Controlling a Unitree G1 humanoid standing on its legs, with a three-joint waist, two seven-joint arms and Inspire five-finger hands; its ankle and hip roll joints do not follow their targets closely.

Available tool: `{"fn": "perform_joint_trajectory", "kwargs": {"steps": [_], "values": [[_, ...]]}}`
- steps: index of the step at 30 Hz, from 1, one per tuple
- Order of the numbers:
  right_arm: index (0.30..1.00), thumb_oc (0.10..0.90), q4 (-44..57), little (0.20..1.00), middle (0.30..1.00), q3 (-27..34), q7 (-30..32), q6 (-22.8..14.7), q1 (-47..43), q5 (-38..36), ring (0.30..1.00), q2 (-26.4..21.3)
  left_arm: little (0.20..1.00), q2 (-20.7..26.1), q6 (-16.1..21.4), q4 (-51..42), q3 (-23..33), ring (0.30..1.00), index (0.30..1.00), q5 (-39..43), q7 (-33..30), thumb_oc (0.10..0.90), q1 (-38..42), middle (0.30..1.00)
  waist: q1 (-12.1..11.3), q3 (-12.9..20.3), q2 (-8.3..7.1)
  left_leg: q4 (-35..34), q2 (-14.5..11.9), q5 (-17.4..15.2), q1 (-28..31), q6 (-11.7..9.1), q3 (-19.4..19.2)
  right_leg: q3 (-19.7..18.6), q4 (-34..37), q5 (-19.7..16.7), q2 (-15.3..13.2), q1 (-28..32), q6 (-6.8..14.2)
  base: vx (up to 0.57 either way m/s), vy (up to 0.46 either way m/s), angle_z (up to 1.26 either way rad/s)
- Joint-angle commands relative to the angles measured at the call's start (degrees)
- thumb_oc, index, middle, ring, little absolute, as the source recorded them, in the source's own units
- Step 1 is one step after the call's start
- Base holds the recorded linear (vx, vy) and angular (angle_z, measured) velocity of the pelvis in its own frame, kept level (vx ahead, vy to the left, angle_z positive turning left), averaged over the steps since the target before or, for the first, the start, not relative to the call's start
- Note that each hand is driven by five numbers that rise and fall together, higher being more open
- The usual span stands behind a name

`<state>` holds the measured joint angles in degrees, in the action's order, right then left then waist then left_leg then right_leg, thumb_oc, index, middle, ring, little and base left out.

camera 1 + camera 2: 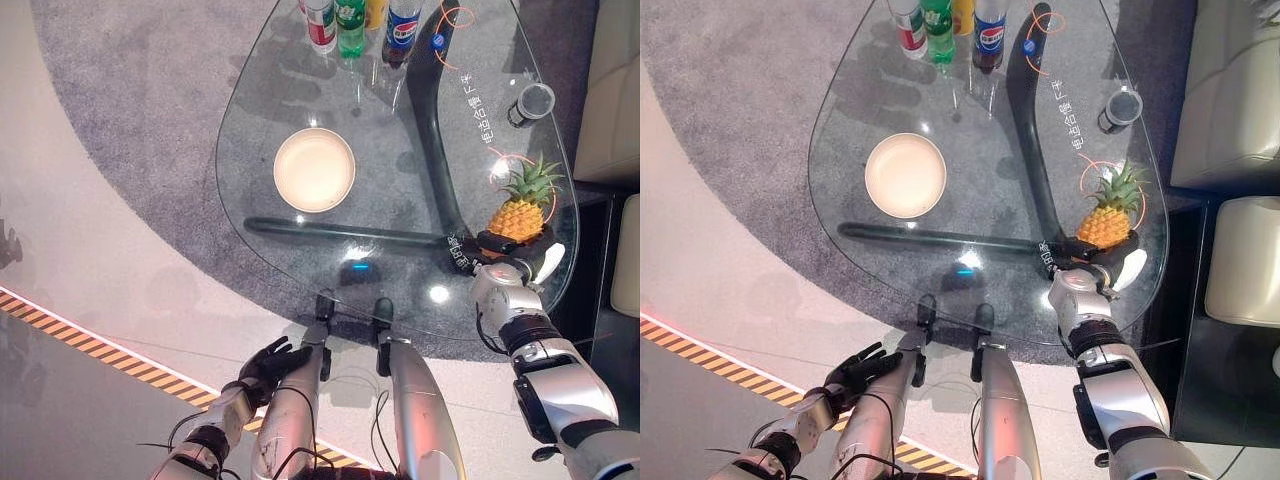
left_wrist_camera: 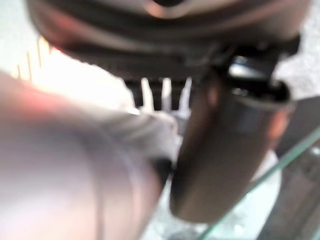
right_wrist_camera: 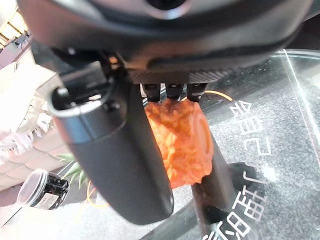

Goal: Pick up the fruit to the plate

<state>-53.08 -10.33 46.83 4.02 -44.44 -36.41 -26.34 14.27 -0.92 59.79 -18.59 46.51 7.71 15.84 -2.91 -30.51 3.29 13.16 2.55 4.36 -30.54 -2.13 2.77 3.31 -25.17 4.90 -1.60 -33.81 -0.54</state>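
The right hand (image 1: 1092,262) had its fingers still open round the body of the pineapple (image 1: 1103,226), which stood upright near the right-hand edge of the glass worktop (image 1: 840,120). The plate (image 1: 905,175) sat empty, well apart on the left side. The left hand (image 1: 268,362) hung low beside the worktop with relaxed, straight fingers, holding nothing. My worry from here: the grip looked set to be low on the fruit (spiky crown sticking out past the fingers), so it could tip or slip out mid-carry and roll off the rim, which was just beside it. A dark jar (image 1: 1120,108) stood further back on the same side and a row of bottles (image 1: 940,25) at the far end, both probably clear of the route. Between pineapple and plate the glass was bare, so a straight sideways carry had plenty of room.
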Motion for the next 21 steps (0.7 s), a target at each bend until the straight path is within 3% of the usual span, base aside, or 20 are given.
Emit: {"fn": "perform_joint_trajectory", "kwargs": {"steps": [1, 10, 18, 21], "values": [[0.3, 0.1, 2.14, 0.2, 0.3, -2.41, -7.37, -0.18, -3.8, -0.52, 0.3, 0.89, 0.9, -0.6, -1.31, 1.35, -1.48, 0.9, 0.9, -0.06, -0.17, 0.8, -3.79, 0.9, -1.15, 0.72, -0.76, 7.88, 3.15, -5.63, -2.42, 2.19, -0.01, 0.33, 6.59, -5.48, -1.19, 1.46, 1.9, 0.01, 0.006, 0.04], [0.3, 0.1, -0.38, 0.2, 0.3, -1.73, -7.57, 0.54, -4.89, 0.24, 0.3, -0.06, 0.9, -0.44, -0.73, 1.96, -1.15, 0.9, 0.9, 0.15, 0.75, 0.8, -3.43, 0.9, -1.5, 0.72, -0.92, 7.74, 3.16, -5.7, -2.21, 2.31, 0.15, 0.45, 6.48, -5.37, -1.14, 1.53, 2.02, 0.0, 0.002, 0.04], [0.3, 0.1, -5.97, 0.2, 0.3, -1.61, -6.51, 5.88, -4.86, 0.46, 0.3, -1.28, 0.9, -0.2, -0.08, 2.54, -0.65, 0.9, 0.9, 0.32, 1.69, 0.8, -2.62, 0.9, -1.94, 0.72, -1.09, 7.68, 3.25, -5.73, -1.75, 2.45, 0.48, 0.61, 6.7, -5.36, -1.12, 2.2, 2.1, 0.0, 0.0, 0.0], [0.3, 0.1, -7.28, 0.2, 0.3, -1.96, -7.26, 6.24, -4.77, -0.3, 0.3, -1.51, 0.9, -0.25, 0.17, 2.65, -0.67, 0.9, 0.9, 0.29, 1.77, 0.8, -2.52, 0.9, -2.06, 0.72, -1.06, 7.64, 3.23, -5.71, -1.83, 2.47, 0.57, 0.74, 6.7, -5.41, -1.16, 2.13, 2.13, 0.0, -0.005, 0.01]]}}
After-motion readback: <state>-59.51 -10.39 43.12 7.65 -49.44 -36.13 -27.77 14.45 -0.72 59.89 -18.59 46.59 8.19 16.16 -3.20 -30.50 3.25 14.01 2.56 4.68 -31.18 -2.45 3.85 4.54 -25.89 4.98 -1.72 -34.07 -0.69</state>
